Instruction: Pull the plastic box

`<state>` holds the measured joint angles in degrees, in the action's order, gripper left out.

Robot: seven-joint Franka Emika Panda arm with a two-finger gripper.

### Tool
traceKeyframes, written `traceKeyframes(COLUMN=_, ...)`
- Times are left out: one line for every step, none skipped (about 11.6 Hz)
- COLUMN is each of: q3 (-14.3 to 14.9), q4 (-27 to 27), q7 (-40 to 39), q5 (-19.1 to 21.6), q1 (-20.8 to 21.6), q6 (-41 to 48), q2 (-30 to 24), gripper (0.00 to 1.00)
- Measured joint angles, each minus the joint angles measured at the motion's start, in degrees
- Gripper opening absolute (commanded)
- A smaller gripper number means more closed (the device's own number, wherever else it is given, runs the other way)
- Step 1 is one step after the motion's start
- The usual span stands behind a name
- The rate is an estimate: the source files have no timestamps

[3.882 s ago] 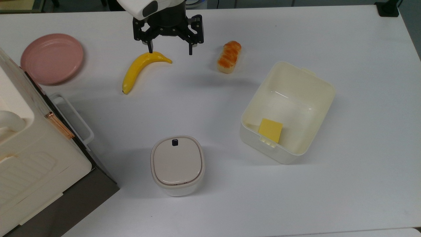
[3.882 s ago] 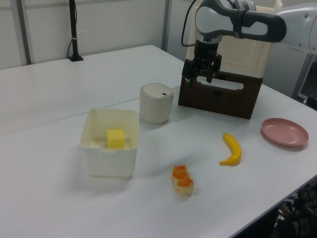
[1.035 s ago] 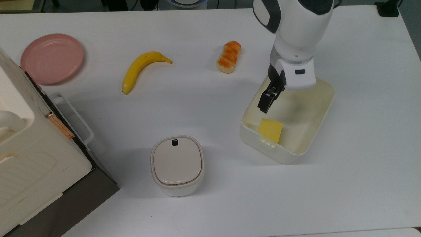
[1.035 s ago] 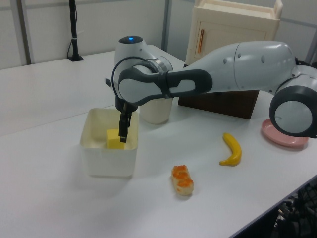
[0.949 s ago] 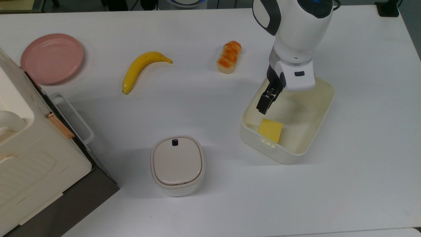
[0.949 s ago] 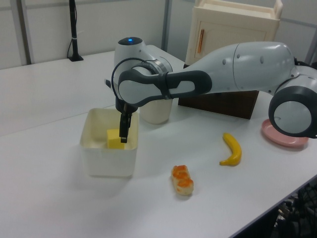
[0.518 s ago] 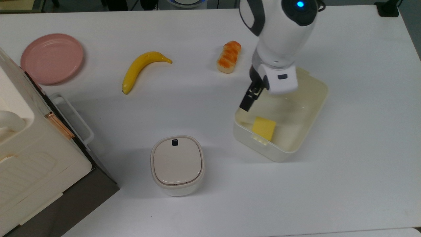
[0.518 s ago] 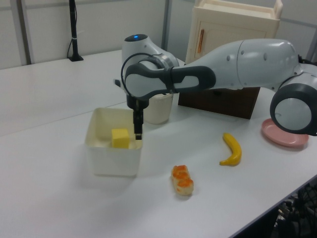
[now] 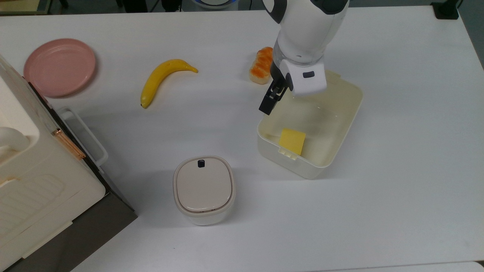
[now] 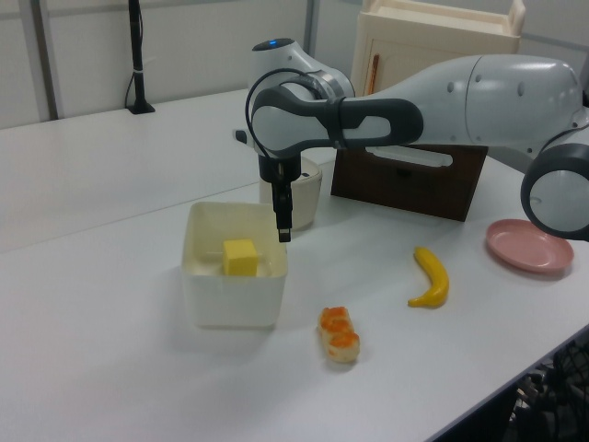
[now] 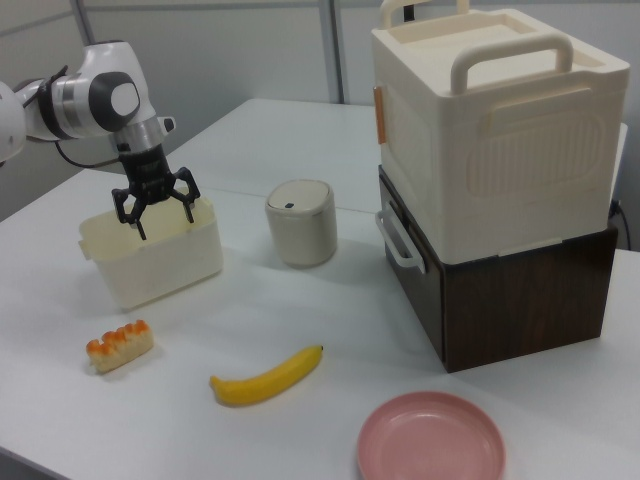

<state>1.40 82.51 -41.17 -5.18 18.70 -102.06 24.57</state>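
We see cream appliance (image 11: 495,130) on dark base. Plastic box (image 9: 340,124) sits on table (image 9: 397,196) near lidded bin (image 9: 204,189) and bread roll (image 9: 260,71). Gripper (image 11: 160,222) spread open, fingers side by side along box wall. Yellow square (image 9: 292,141) inside box.

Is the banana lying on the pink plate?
No. In the top view the banana lies on the bare table, apart from the plate.
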Motion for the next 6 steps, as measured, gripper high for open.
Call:
traceKeyframes(q3=0.01, q4=-0.20, q7=1.06, q5=0.32, q1=-0.09, q6=-0.01, q2=-0.64, gripper=1.00)
traceKeyframes(q3=0.01, q4=-0.50, q7=3.40, q5=1.36, q1=-0.26, q6=-0.02, q2=-2.04, gripper=1.00)
traceKeyframes(q3=0.03, q4=-0.69, q7=7.71, q5=2.75, q1=-0.76, q6=-0.02, q2=-4.25, gripper=1.00)
traceKeyframes(q3=0.02, q4=-0.70, q7=14.45, q5=3.25, q1=-2.01, q6=0.11, q2=-6.84, gripper=1.00)
traceKeyframes(q3=-0.01, q4=-0.69, q7=20.85, q5=3.37, q1=-4.15, q6=1.38, q2=-9.19, gripper=1.00)
traceKeyframes(q3=-0.01, q4=-0.68, q7=26.63, q5=3.52, q1=-7.11, q6=3.25, q2=-11.22, gripper=1.00)
